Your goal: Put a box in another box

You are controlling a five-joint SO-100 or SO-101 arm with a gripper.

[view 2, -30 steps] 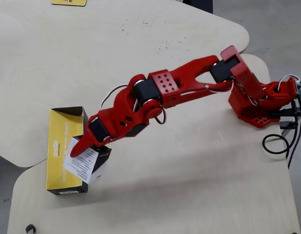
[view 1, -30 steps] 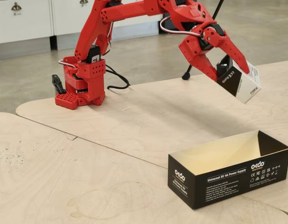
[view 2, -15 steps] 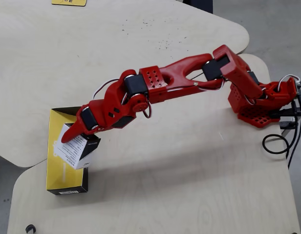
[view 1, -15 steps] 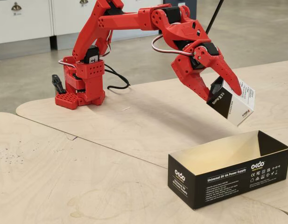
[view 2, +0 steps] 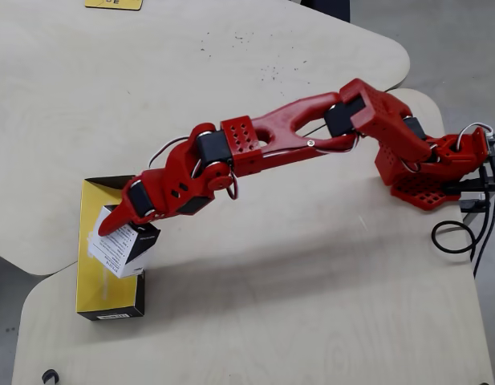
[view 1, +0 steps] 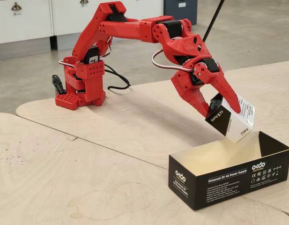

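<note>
My red gripper [view 1: 221, 111] is shut on the small black and white cube box [view 1: 232, 121], holding it tilted in the air just above the open top of the long black box [view 1: 228, 180]. The long box lies on the table with its pale yellowish inside showing and white "Universal 5V 4A Power Supply" print on its front. In the overhead view the gripper [view 2: 119, 224] holds the small box [view 2: 121, 247] over the middle of the long box [view 2: 99, 297]. The small box does not touch the long box's floor.
The arm's red base [view 1: 81, 89] stands at the back left of the plywood table [view 1: 88, 168], with black cables [view 2: 464, 237] beside it. White cabinets [view 1: 32, 18] line the back wall. The table has a curved seam between two boards.
</note>
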